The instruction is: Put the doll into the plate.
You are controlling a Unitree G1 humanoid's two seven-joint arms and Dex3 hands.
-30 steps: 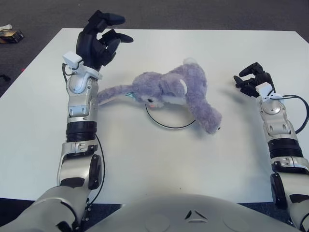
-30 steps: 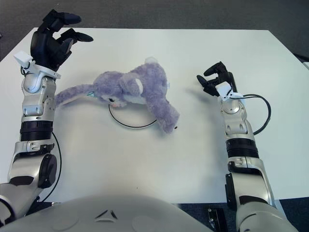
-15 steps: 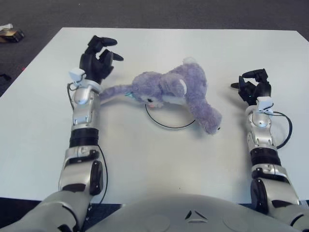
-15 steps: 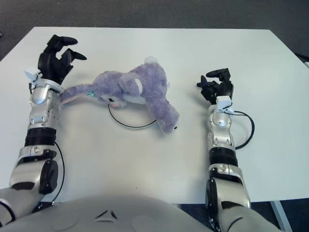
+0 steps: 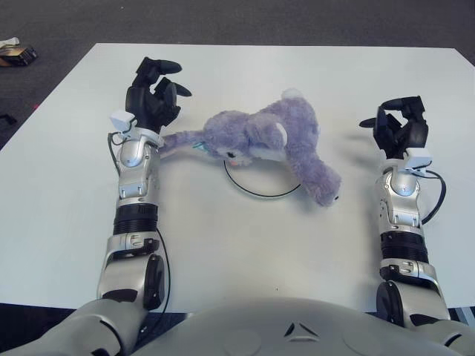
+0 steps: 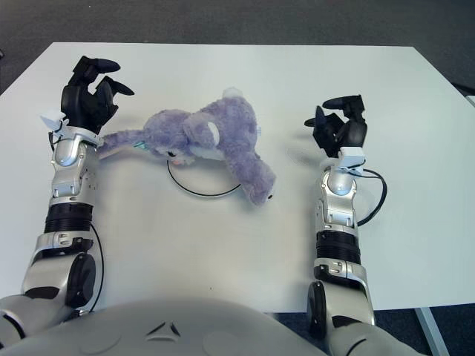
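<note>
Item one, the doll [image 5: 271, 141]: you have a purple plush animal lying sprawled over the plate [image 5: 256, 191], which shows only as a thin dark ring arc under and in front of the body. One long limb reaches left toward your left hand, another hangs down to the right past the ring. A small teal tag sits near the doll's left limb; no writing on it can be read.

Item two, left hand [image 5: 152, 96]: it shows just left of the doll's outstretched limb, fingers [image 5: 169, 67] mostly closed and curled, holding nothing. Whether the wrist touches the limb, you cannot tell.

Item three, right hand [image 5: 401, 126]: it shows well to the right of the doll, apart from it, fingers loosely curled with nothing in them. A black cable [image 6: 375, 196] loops beside its forearm.

Item four, white table [image 5: 237, 245]: you have broad bare surface in front of the plate and between both forearms, and more behind the doll up to the far edge.

Item five, views: the left eye view alone shows a small dark object [image 5: 16, 52] on the grey floor beyond the table's far left corner; the right eye view shows more of the table's right edge.
</note>
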